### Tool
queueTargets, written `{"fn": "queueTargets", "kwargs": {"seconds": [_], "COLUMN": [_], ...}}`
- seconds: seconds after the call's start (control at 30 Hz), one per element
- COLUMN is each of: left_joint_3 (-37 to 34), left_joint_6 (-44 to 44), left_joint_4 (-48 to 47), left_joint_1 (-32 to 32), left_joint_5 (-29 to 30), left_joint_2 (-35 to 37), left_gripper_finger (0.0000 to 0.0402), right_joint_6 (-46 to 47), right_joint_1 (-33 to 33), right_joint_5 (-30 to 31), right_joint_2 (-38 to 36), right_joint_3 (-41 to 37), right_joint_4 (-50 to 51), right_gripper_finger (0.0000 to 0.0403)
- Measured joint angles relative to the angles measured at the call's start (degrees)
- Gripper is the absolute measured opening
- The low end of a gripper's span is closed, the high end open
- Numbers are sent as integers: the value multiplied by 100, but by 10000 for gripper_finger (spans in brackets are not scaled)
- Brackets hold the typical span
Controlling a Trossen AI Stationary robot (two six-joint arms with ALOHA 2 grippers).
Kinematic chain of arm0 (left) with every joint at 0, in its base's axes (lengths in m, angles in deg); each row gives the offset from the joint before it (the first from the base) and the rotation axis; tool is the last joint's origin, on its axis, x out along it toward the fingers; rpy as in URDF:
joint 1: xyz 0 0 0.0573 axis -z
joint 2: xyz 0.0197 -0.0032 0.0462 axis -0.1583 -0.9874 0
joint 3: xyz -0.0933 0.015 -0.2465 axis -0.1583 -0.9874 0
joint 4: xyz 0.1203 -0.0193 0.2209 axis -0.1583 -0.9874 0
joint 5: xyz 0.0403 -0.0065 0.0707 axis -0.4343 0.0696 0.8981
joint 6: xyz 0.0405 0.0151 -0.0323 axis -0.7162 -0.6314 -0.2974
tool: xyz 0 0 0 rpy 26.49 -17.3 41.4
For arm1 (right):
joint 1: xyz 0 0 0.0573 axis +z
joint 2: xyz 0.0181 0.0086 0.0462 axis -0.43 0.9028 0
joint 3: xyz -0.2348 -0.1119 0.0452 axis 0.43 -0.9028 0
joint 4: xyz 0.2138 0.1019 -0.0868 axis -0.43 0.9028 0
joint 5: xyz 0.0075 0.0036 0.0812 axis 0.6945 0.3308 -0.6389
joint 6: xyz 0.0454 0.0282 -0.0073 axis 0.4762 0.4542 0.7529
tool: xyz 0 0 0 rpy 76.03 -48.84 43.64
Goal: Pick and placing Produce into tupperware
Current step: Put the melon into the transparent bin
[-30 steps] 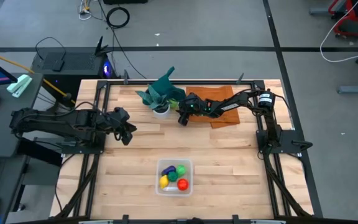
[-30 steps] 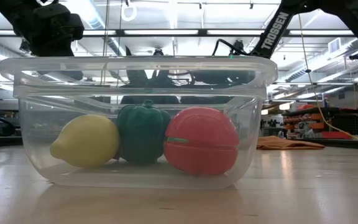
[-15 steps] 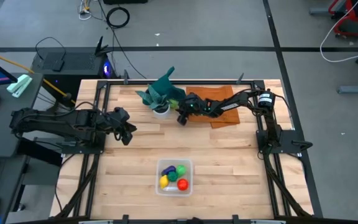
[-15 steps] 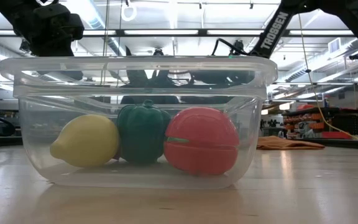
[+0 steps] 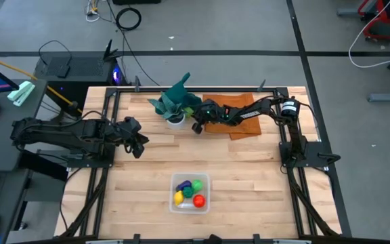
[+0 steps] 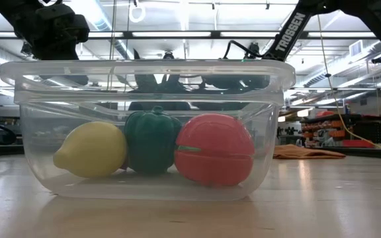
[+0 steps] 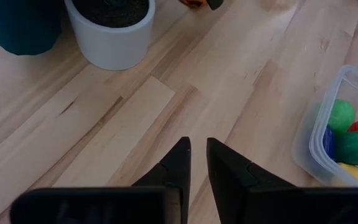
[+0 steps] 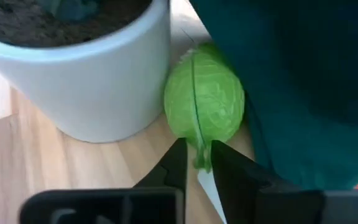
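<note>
Beside the white pot point(image 8: 79, 68), my right pincer point(image 8: 196, 165) has crept closer to the light green cabbage point(image 8: 205, 102).
Fingers nearly shut, gripping nothing; the box point(image 5: 190, 192) awaits this last piece; left pincer point(image 7: 197, 163) slightly open, idle.

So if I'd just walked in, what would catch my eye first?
Probably the clear box near the table's front edge, bright with toy produce: yellow, red, green and blue-purple. Then the right gripper at the back, fingers nearly closed at a light green cabbage beside the white plant pot. The left gripper waits over bare wood.
</note>
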Motion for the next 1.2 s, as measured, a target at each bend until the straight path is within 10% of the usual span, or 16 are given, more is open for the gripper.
{"fn": "queueTargets", "kwargs": {"seconds": [1.2], "left_joint_3": [0], "left_joint_6": [-55], "left_joint_4": [5], "left_joint_1": [-2], "left_joint_5": [217], "left_joint_2": [2], "left_gripper_finger": [51], "right_joint_6": [230], "right_joint_1": [514], "right_joint_5": [55], "right_joint_2": [-683], "right_joint_3": [-2], "right_joint_4": [1579], "right_gripper_finger": [0]}}
